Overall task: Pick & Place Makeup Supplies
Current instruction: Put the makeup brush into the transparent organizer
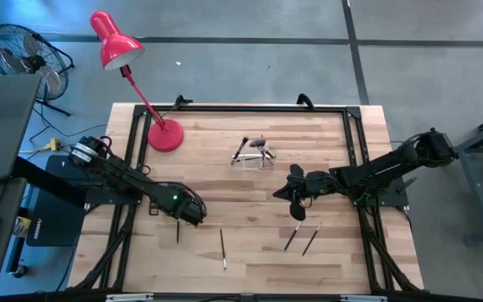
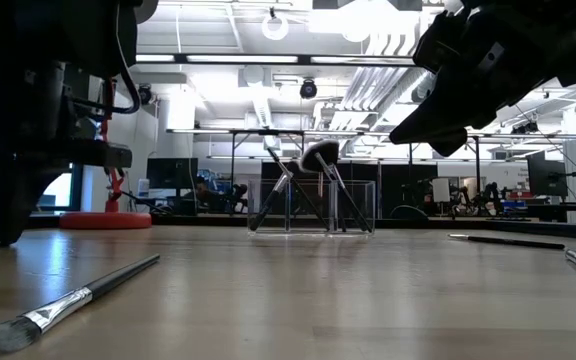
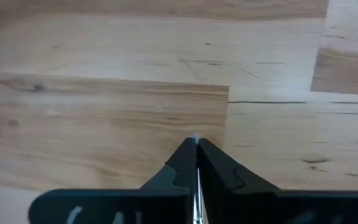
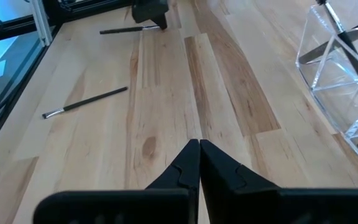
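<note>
Left gripper (image 1: 193, 216) clamps 1 thin brush (image 1: 178, 230) on the table (image 1: 250, 252); right gripper (image 1: 297, 195) hovers clenched, holding nothing.

From my station, the table (image 1: 250, 168) holds:

- Lamp (image 1: 164, 134): on the far left part of the table, head leaning out past the far edge.
- Clear holder (image 1: 253, 156): far centre, right of the lamp, with a few brushes (image 2: 320, 160) standing tilted in it.
- Left gripper (image 1: 193, 214): down on the near left, a thin brush (image 1: 178, 228) pinched between its fingers.
- Single brush (image 1: 223, 248): flat on the table, just right of the left gripper, nearer the front edge.
- Pair of brushes (image 1: 302, 238): side by side, near right.
- Right gripper (image 1: 294, 193): between the holder and the pair of brushes.
</note>
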